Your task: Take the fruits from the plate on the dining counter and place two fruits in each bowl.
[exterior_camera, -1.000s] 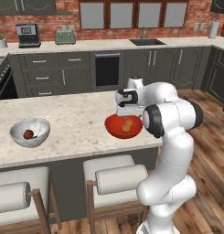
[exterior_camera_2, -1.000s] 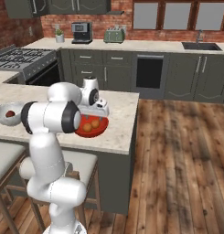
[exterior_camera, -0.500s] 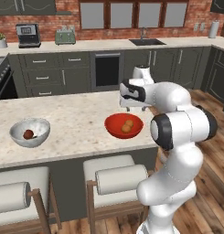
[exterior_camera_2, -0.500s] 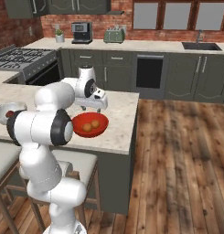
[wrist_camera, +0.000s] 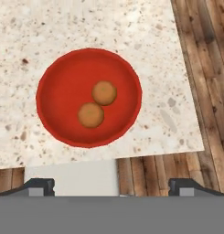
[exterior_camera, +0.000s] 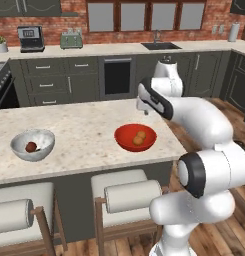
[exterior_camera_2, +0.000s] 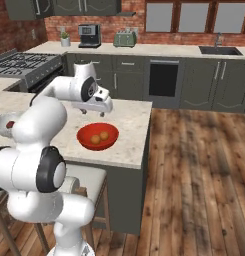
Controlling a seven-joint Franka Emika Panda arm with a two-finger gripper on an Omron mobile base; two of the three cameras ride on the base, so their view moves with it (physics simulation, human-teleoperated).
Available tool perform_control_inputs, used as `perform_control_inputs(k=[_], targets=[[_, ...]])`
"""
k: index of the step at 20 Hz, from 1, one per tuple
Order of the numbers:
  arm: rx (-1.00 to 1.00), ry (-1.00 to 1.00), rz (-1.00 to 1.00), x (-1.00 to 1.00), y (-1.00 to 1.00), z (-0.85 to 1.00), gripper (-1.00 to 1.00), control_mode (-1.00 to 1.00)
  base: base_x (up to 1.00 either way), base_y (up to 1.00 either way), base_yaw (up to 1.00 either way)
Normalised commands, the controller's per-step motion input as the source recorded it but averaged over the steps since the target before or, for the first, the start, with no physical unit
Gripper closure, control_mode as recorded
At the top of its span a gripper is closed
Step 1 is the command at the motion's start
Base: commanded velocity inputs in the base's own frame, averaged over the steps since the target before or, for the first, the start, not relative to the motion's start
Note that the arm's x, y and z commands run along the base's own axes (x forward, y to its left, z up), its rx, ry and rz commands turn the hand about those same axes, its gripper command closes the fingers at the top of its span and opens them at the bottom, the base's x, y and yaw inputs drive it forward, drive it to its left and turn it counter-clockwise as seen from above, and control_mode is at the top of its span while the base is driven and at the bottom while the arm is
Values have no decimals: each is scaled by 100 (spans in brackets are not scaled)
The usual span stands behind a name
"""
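Note:
The glossy red bowl [exterior_camera: 135,137] [exterior_camera_2: 97,136] [wrist_camera: 88,97] stands near the right end of the dining counter [exterior_camera: 84,131] [exterior_camera_2: 130,125] [wrist_camera: 86,23]. Two orange fruits [exterior_camera: 139,138] [exterior_camera_2: 99,138] [wrist_camera: 104,93] lie side by side in it. My gripper [exterior_camera: 145,109] [exterior_camera_2: 101,112] [wrist_camera: 113,185] hangs above the bowl's near side, open, with nothing between its fingers. At the left, the mottled grey-white bowl [exterior_camera: 32,145] [exterior_camera_2: 3,125] holds the dark red-brown fruit [exterior_camera: 31,147] [exterior_camera_2: 11,124]. The plate and the green fruit are out of view.
Two stools [exterior_camera: 130,196] [exterior_camera: 14,216] stand in front of the counter. The counter's right edge [wrist_camera: 189,91] runs close to the red bowl, with wooden floor [exterior_camera_2: 194,165] beyond. A back counter [exterior_camera: 94,50] carries a coffee machine, toaster and sink.
My gripper has risen from low over the red bowl and drawn back toward the counter's near side. Both orange fruits stay in the bowl.

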Motion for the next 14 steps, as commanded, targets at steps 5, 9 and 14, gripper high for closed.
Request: perform_control_inputs(k=[5,9,14], targets=[[0,-13,0,-79,0,83,-100,-100,0,0,0],[0,-12,0,-98,1,65,-100,-100,0,0,0],[0,-17,0,-100,2,46,-100,-100,0,0,0]])
